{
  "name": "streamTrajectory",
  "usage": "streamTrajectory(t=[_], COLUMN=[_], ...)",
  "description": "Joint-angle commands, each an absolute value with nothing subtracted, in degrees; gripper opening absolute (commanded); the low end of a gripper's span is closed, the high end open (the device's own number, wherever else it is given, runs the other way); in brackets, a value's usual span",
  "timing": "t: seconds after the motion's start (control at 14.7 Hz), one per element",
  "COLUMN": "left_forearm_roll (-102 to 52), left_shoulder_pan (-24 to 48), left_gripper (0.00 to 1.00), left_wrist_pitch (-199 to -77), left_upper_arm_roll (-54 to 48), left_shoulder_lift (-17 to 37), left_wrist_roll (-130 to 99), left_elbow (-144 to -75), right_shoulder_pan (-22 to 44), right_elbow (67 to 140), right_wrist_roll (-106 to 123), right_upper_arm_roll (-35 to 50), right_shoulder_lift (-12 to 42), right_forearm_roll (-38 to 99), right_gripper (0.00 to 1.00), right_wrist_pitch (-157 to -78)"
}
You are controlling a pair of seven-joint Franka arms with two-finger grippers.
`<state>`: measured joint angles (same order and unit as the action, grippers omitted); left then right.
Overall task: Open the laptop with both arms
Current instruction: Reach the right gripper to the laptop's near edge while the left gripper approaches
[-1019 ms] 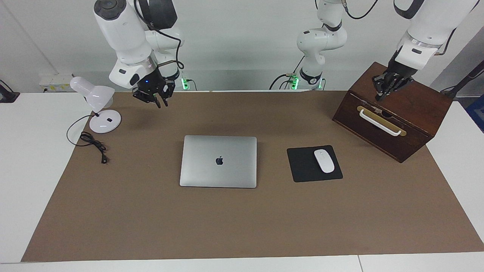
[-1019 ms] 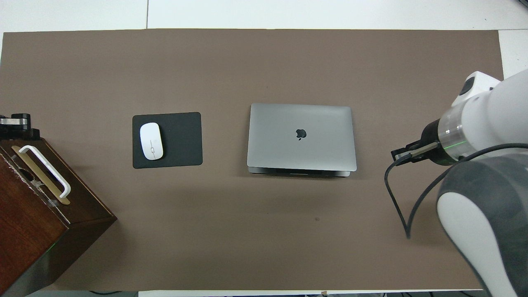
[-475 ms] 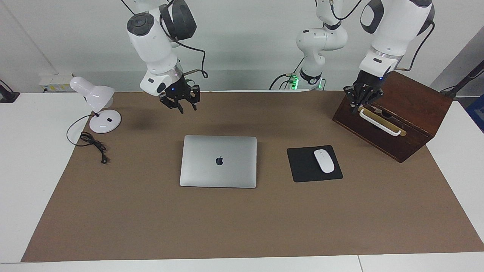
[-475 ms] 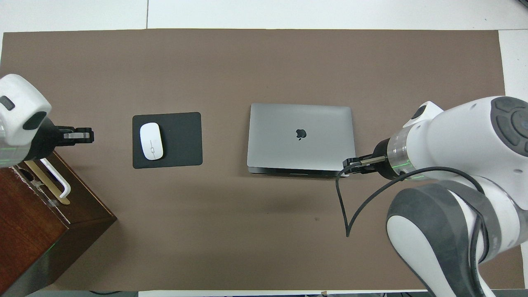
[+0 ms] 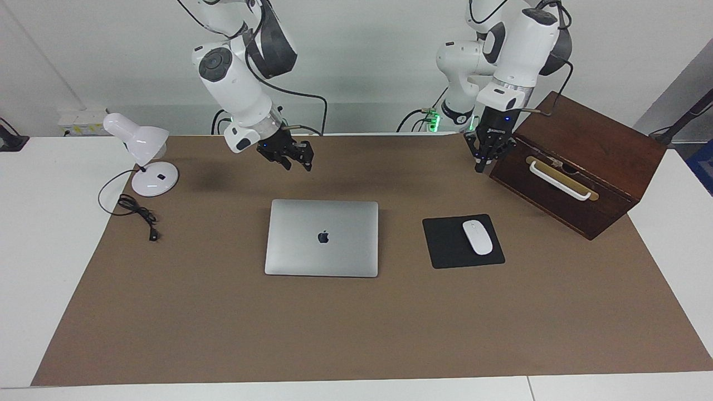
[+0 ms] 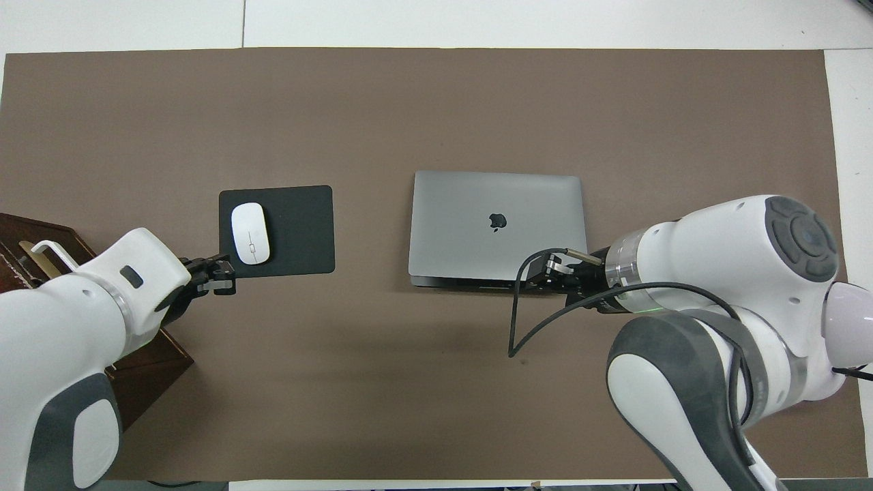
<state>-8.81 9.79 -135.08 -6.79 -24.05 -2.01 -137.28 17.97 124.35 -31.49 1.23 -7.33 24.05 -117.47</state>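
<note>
Laptop (image 5: 322, 238) lies shut and flat mid brown mat (image 5: 356, 334), lid logo up, nothing touching it; everything below is placed vs the laptop.

R gripper (image 5: 294, 159) hangs in the air over bare mat just robot-side of the laptop's opening edge, toward the R arm's corner. Fingers look parted, but can't tell for sure.

L gripper (image 5: 483, 161) is up over the mat well off toward the L arm's end, close by the wooden box (image 5: 579, 167), fingertips together, holding nothing.

Black mouse pad (image 5: 462, 241) w/ white mouse (image 5: 478, 237) on it sits beside the laptop toward L arm's end. White desk lamp (image 5: 142, 159) & its cable (image 5: 136, 214) toward R arm's end.
</note>
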Motion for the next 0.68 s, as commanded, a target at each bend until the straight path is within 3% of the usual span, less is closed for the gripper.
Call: streamTrajectory(t=[0.0, 0.07, 0.2, 0.61], left_forearm_roll=[-9.7, -9.7, -9.7, -9.7], left_shoulder_pan=[14.0, 16.2, 18.4, 24.2], left_gripper=[0.0, 0.0, 0.0, 0.0], left_wrist_pitch=[-144.4, -147.4, -151.9, -167.1], left_upper_arm_roll=[-6.0, -6.0, -6.0, -6.0], left_shoulder_lift=[-27.7, -27.3, -26.3, -18.8], left_wrist_roll=[-1.8, -3.2, -6.1, -6.6], left_elbow=[-145.3, -146.6, -147.8, -151.4], right_shoulder_pan=[19.3, 19.3, 19.4, 21.6], right_elbow=[128.9, 129.4, 129.6, 131.0], right_wrist_roll=[-36.2, -36.8, -38.3, -42.6], right_upper_arm_roll=[1.1, 1.1, 1.1, 1.1], right_shoulder_lift=[-8.0, -7.3, -5.7, -1.1], right_forearm_roll=[28.4, 30.2, 34.2, 40.6], right_gripper=[0.74, 0.79, 1.0, 1.0], right_wrist_pitch=[-123.6, -125.1, -127.9, -137.4])
